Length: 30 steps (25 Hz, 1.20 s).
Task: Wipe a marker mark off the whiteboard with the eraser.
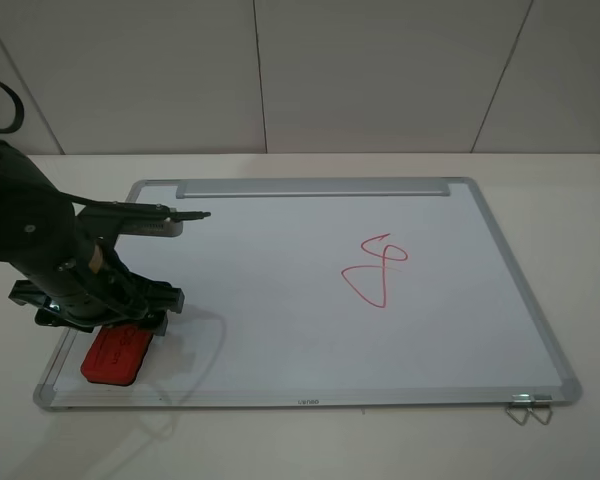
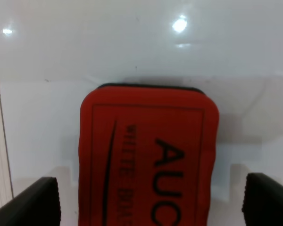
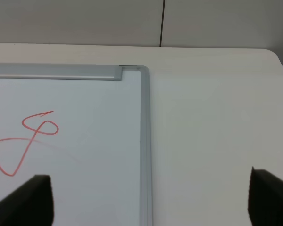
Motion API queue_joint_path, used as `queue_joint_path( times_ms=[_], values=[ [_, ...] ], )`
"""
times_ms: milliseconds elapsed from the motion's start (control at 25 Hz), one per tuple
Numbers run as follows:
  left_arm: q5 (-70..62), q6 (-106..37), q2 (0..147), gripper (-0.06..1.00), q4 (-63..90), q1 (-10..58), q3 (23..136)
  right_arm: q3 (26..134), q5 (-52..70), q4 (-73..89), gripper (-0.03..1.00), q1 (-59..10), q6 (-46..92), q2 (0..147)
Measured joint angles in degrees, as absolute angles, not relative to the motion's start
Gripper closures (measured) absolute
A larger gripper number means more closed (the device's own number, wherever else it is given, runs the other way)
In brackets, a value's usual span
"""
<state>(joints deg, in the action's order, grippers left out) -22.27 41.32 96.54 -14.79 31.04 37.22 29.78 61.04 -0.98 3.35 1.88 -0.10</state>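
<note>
- One eraser (image 1: 117, 354) lies on the near left corner of the one whiteboard (image 1: 280, 330).
- Left gripper (image 2: 151, 197) hangs over it, jaws spread wide apart.
- One marker mark (image 1: 375, 268) sits right of centre.
- Right gripper (image 3: 151, 200) is open, empty.

Lab bench (image 1: 280, 440) — pale (panelled) wall (image 1: 380, 70).

left gripper (image 1: 120, 318) over eraser (image 1: 117, 354) | whiteboard (image 1: 280, 330) near-left corner | marker mark (image 1: 375, 270) well apart, right

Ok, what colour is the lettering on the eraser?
Black, on the red top of the eraser; clearest in the left wrist view.
</note>
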Motion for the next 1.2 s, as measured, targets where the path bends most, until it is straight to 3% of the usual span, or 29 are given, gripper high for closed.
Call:
queue_joint_path(
  times_ms=[400,760,1200],
  values=[
    [-34.77,37.60,91.72,0.17,-15.59,31.04,45.31,29.78,61.04,-0.98,0.26,3.35,1.88,-0.10],
    [-39.60,35.88,63.22,0.17,-18.64,28.53,45.98,29.78,61.04,-0.98,0.26,3.35,1.88,-0.10],
    [-56.84,24.35,29.81,0.17,-15.40,27.63,46.10,29.78,61.04,-0.98,0.26,3.35,1.88,-0.10]
  ],
)
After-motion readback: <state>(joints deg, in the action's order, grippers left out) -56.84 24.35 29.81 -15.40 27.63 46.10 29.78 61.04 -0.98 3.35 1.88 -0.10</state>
